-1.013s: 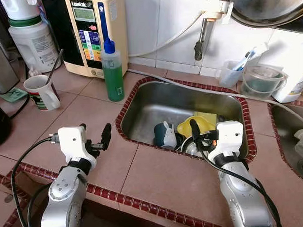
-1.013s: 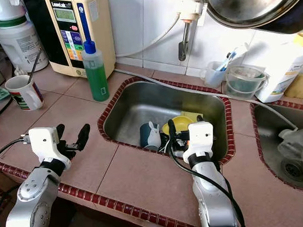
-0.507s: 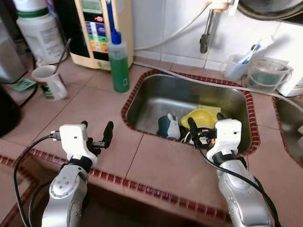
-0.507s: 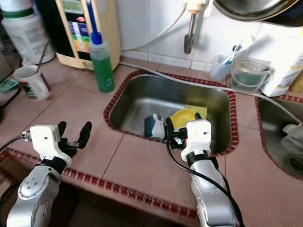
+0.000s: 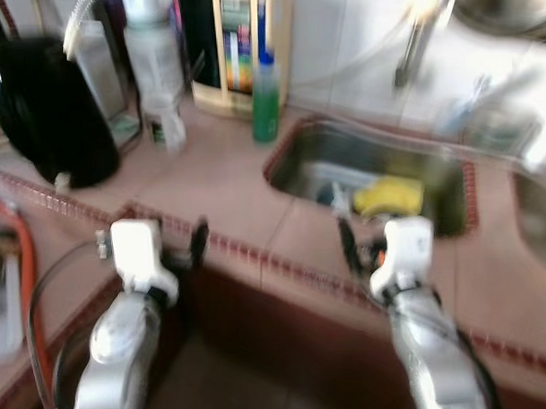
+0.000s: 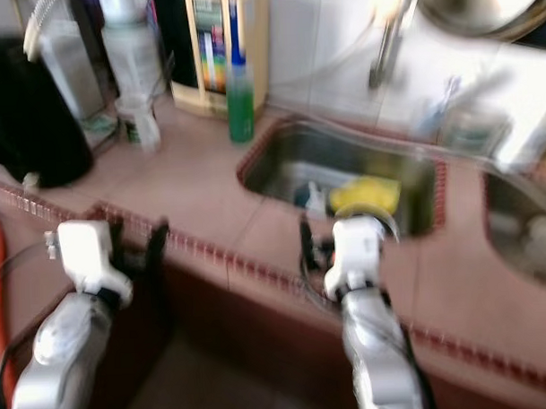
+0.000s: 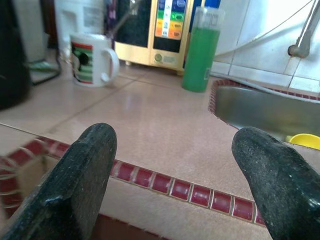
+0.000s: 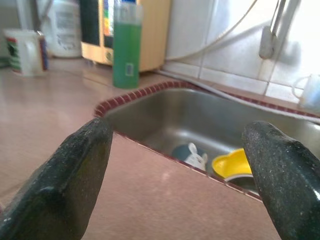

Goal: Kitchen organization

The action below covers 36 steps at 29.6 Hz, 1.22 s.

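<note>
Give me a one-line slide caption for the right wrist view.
Open right end effector facing the steel sink holding a yellow bowl, green bottle behind.

Pink tiled counter [image 7: 150, 120] with white mug [image 7: 92, 59], green bottle [image 7: 201, 49], black kettle [image 5: 50, 113].

Pink tiled counter [image 7: 150, 120] with red-brick edging, white tiled wall [image 8: 225, 30].
</note>
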### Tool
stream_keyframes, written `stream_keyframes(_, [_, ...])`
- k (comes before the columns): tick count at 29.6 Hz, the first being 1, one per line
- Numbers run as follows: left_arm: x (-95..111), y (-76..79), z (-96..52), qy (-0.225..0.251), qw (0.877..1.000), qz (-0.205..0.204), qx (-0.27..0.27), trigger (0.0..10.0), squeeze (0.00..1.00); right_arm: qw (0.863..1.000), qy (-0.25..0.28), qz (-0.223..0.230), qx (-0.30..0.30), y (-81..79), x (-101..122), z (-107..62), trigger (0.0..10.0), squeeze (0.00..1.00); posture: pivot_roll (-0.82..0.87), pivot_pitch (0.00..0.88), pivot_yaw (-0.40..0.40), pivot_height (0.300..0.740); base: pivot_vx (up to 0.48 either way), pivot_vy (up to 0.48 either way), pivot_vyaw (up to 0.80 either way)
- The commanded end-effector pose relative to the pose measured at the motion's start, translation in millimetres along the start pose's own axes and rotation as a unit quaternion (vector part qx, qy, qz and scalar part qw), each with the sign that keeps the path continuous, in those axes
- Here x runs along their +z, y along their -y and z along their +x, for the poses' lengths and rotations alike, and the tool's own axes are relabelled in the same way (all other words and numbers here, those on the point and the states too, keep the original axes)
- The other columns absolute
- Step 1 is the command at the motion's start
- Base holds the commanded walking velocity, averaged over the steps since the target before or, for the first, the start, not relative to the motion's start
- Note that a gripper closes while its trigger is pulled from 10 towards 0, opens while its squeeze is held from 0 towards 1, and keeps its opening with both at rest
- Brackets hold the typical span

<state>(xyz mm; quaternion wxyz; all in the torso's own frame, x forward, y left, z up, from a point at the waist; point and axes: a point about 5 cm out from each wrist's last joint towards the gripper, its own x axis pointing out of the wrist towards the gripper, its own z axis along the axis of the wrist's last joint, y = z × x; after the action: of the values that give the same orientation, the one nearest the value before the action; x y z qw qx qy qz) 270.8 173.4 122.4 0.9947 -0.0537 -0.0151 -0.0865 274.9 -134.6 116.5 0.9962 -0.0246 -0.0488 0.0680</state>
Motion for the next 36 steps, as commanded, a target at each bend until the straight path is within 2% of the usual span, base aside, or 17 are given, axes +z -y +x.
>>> stream_keyframes(1, [3.2, 4.2, 1.4, 0.007, 1.0, -0.003, -0.008, 10.0, 0.0, 1.0, 0.008, -0.006, -0.001, 3.4, 3.6, 2.0, 10.0, 0.0, 0.01, 0.0, 0.015, 0.74, 0.0, 0.0, 0.0])
stream_keyframes(4, [4.0, 4.3, 1.3, 0.009, 1.0, 0.001, -0.01, 10.0, 0.0, 1.0, 0.005, -0.008, 0.0, 3.3, 2.8, 2.2, 10.0, 0.0, 0.01, 0.0, 0.016, 0.74, 0.0, 0.0, 0.0])
stream_keyframes(14, [5.3, 8.2, 1.0, 0.016, 1.0, 0.015, -0.023, 10.0, 0.0, 1.0, 0.005, -0.012, 0.003, 3.9, 2.7, 3.2, 10.0, 0.0, 0.01, 0.0, 0.016, 0.74, 0.0, 0.0, -0.76])
stream_keyframes(20, [4.8, 9.6, 0.5, 0.018, 1.0, -0.001, -0.023, 10.0, 0.0, 1.0, 0.005, -0.015, 0.003, 4.5, 3.2, 3.9, 10.0, 0.0, 0.01, 0.004, 0.013, 0.74, 0.0, 0.0, -0.74])
stream_keyframes(25, [4.9, 8.6, 0.4, 0.015, 1.0, 0.011, -0.021, 10.0, 0.0, 1.0, 0.004, -0.018, 0.003, 4.6, 3.1, 4.4, 10.0, 0.0, 0.02, 0.008, 0.011, 0.74, 0.0, 0.0, -0.74])
stream_keyframes(28, [5.8, 9.4, 0.1, 0.021, 0.999, 0.001, -0.025, 10.0, 0.0, 1.0, 0.005, -0.018, 0.004, 4.2, 3.2, 4.5, 10.0, 0.0, 0.02, 0.009, 0.011, 0.74, 0.0, 0.0, -0.74])
stream_keyframes(36, [5.4, 9.9, 0.2, 0.019, 1.0, 0.0, -0.022, 10.0, 0.0, 1.0, 0.021, -0.016, 0.017, 1.4, 7.1, 4.2, 10.0, 0.0, 0.02, 0.012, 0.006, 0.74, 0.0, -0.391, -0.12])
